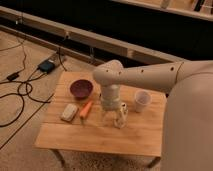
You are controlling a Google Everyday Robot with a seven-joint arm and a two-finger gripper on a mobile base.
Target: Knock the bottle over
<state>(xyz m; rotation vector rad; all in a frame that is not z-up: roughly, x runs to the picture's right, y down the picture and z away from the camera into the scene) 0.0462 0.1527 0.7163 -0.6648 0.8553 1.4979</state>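
Since the small clear plastic bottle with a white cap [123, 113] looks light and tippy, I'd push near its top; my gripper [112, 120] hangs spread just beside it.

Tabletop [140, 137]: pale wooden slats.
Bowl [81, 89]: dark red, far left part.
Orange stick [86, 109]: lying flat, just nearer than the bowl.
Pale block [69, 112]: just left of the orange stick.
Cup [142, 100]: white, upright, far right.
Bottle [123, 112]: small, upright, mid-tabletop, left of the cup.
Tool [112, 118]: low over the middle, close beside the bottle's left.
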